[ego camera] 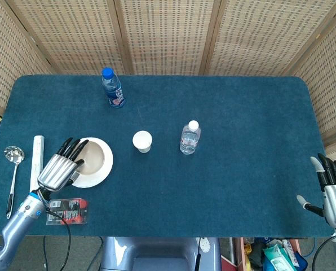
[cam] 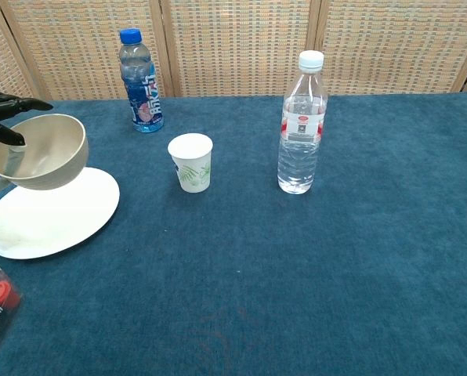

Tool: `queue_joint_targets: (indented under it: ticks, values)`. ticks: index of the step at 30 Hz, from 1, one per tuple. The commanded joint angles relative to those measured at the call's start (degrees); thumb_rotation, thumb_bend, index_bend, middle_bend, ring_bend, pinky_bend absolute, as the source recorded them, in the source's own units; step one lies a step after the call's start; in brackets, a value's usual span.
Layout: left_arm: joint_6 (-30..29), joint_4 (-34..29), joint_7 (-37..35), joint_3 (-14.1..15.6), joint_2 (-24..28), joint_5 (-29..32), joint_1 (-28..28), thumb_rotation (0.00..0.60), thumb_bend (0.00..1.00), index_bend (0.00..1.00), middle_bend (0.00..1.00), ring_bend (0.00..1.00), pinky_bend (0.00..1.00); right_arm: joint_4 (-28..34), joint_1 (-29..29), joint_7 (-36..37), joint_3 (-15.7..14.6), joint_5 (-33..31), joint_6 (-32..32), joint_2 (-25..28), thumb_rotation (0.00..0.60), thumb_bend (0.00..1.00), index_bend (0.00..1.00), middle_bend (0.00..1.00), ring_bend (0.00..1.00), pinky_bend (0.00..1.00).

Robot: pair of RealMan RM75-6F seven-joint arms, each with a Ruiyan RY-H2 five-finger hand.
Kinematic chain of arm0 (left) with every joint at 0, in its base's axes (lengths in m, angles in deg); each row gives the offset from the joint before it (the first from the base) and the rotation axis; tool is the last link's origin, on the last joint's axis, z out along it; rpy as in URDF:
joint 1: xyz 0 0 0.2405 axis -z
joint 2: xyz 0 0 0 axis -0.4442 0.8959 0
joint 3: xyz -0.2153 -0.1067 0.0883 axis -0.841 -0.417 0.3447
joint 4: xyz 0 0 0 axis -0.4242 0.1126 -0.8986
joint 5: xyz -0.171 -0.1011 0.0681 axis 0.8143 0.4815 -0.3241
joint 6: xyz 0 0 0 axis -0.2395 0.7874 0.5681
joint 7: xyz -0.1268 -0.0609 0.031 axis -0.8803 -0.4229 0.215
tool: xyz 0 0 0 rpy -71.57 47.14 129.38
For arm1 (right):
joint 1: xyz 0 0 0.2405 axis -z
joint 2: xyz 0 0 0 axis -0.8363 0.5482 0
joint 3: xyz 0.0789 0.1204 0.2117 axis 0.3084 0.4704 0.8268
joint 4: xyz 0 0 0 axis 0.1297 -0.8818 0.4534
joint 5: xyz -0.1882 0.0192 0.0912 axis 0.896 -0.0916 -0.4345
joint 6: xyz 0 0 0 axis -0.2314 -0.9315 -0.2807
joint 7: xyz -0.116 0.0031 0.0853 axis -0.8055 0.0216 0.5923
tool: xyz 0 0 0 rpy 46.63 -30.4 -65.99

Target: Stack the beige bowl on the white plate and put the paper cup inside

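My left hand (ego camera: 61,168) grips the beige bowl (cam: 40,152) by its left rim and holds it tilted in the air above the white plate (cam: 57,218). In the head view the beige bowl (ego camera: 96,158) shows over the white plate (ego camera: 104,172). Only the fingertips (cam: 6,102) of that hand show in the chest view. The paper cup (cam: 191,162) stands upright to the right of the plate, also seen as the paper cup (ego camera: 142,141) from above. My right hand (ego camera: 331,192) hangs open off the table's right front corner.
A clear water bottle (cam: 302,123) stands right of the cup; a blue-capped bottle (cam: 142,81) stands at the back. A ladle (ego camera: 12,175) and a white wrapped roll (ego camera: 36,169) lie at the left, a red-and-black packet (ego camera: 67,210) near the front edge.
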Motion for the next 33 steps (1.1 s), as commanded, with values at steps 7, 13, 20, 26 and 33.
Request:
queue_joint_targets:
  ticks: [7,13,20,26,33]
  values:
    - [4.8,9.3,-3.2,-0.4,-4.4,4.8,1.2,0.600,0.41,0.68,0.00,0.00,0.03,-0.1,0.0,0.1,0.0,0.0,0.0,0.0,0.600,0.14,0.01,0.00,0.00,0.00]
    - [5.9,12.2,-3.5,-0.2,-6.5,5.5,1.6,0.600,0.41,0.68,0.00,0.00,0.03,-0.1,-0.1,-0.2,0.0,0.0,0.1,-0.1,0.600,0.14,0.01,0.00,0.00,0.00]
    - [6.1,13.6,-4.3,-0.1,-7.7,5.8,1.9,0.600,0.41,0.68,0.00,0.00,0.03,-0.1,-0.1,-0.2,0.0,0.0,0.1,-0.2,0.600,0.14,0.01,0.00,0.00,0.00]
    - [6.5,13.8,-4.2,0.5,-8.4,6.1,1.9,0.600,0.41,0.68,0.00,0.00,0.03,0.0,-0.1,-0.2,-0.1,0.1,0.2,-0.1,0.600,0.14,0.01,0.00,0.00,0.00]
    - [6.8,13.9,-3.8,0.8,-8.8,6.4,1.9,0.600,0.41,0.63,0.00,0.00,0.02,0.0,-0.1,-0.4,-0.1,0.1,0.2,-0.2,0.600,0.14,0.01,0.00,0.00,0.00]
